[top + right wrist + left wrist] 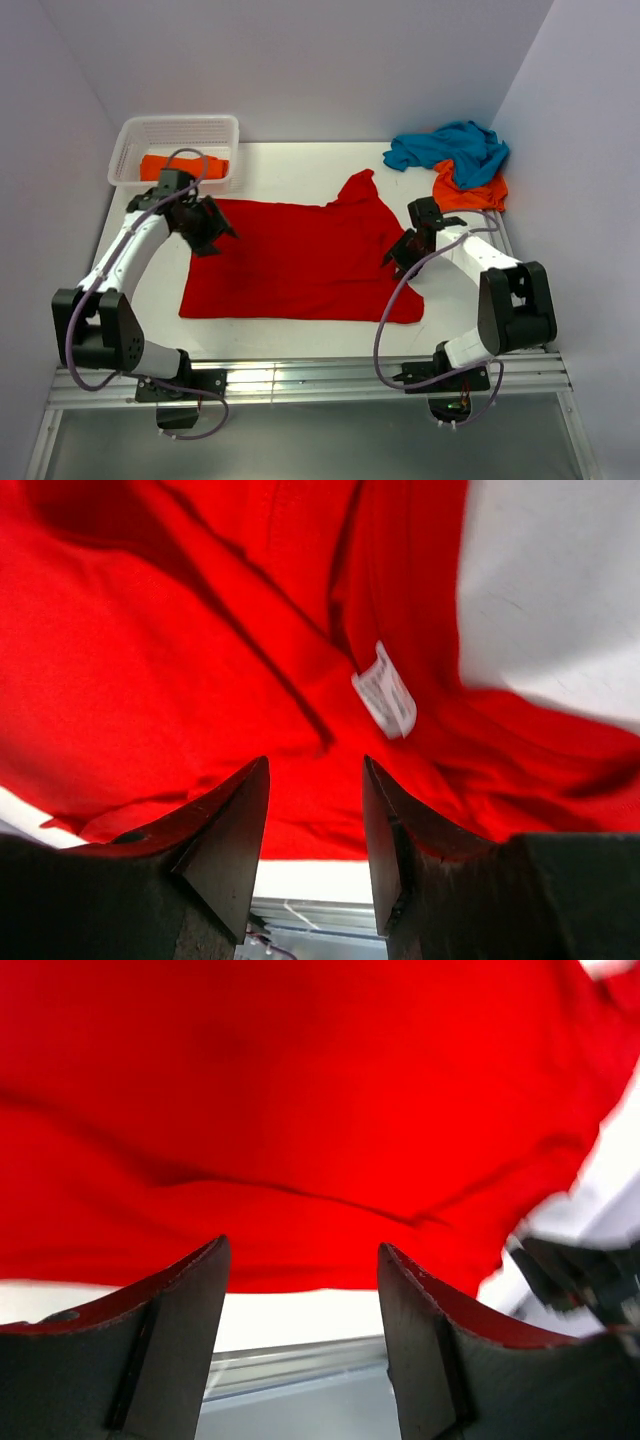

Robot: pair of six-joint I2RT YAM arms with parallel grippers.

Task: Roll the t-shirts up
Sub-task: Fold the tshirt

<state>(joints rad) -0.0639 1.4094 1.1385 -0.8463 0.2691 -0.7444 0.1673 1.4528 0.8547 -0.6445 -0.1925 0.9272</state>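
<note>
A bright red t-shirt (300, 262) lies spread flat on the white table, one sleeve pointing toward the back. My left gripper (212, 232) hovers over its left edge, open, with nothing between the jaws (303, 1260). My right gripper (397, 255) sits over the shirt's right side near the collar, open and empty (316, 775); a white label (385, 690) shows just ahead of it. A teal blue t-shirt (450, 148) lies crumpled on an orange t-shirt (470, 190) at the back right. Another orange t-shirt (180, 165) rests in the basket.
A white lattice basket (170, 135) stands at the back left. Pale walls close in the table on the left, back and right. A metal rail (300, 380) runs along the near edge by the arm bases.
</note>
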